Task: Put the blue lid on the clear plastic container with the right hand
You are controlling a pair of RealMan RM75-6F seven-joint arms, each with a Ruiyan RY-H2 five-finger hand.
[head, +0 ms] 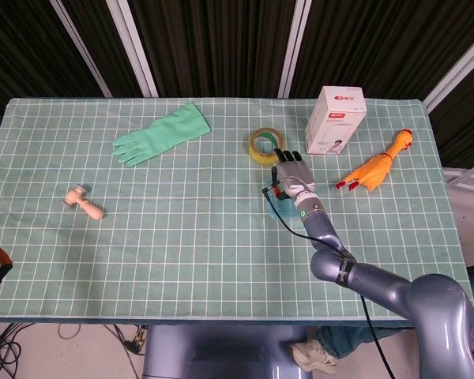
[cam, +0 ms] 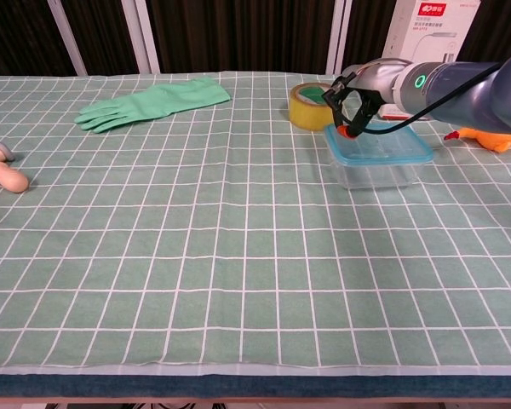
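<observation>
Blue lid [cam: 380,142] sits on the seemingly empty clear container [cam: 373,173]; right robot hand [head: 294,174] above, fingers spread.

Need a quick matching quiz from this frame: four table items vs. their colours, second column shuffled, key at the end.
Things:
1. glove
2. tape roll
3. lid
4. rubber chicken

Colours:
A. blue
B. orange
C. green
D. yellow

Pairs: 1-C, 2-D, 3-A, 4-B
</observation>
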